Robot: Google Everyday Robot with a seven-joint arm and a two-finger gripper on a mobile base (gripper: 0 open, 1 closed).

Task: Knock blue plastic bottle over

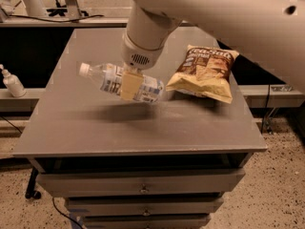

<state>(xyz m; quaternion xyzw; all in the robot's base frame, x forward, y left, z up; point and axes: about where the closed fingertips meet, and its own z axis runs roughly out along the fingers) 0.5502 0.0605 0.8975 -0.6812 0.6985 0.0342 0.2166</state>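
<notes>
End effector (131,86): hanging over the left-centre of the table, clamped across the middle of the blue plastic bottle; one tan finger pad (130,87) lying flat on the near side of the label, the other finger hidden behind the bottle.

Blue plastic bottle (107,79): gripped and lifted off the table, lying almost level, white cap (84,69) pointing left and slightly up, base pointing right toward the chip bag; blue-and-white label showing on both sides of the finger pad.

Shadow (119,112): dark smear on the table below the bottle, apart from it.

Arm (214,8): thick white link coming in from the upper right, turning down through a round wrist to the end effector.

Chip bag (206,73): brown and yellow, lying on the right half of the table, its left corner near the bottle's base; contact between the two not clear.

Table (86,137): grey flat top, drawers (143,189) under the front edge.

Pump bottle (11,82): small, white, upright on a low ledge left of the table, well apart from everything else.

Floor (281,190): speckled, showing at lower right.
</notes>
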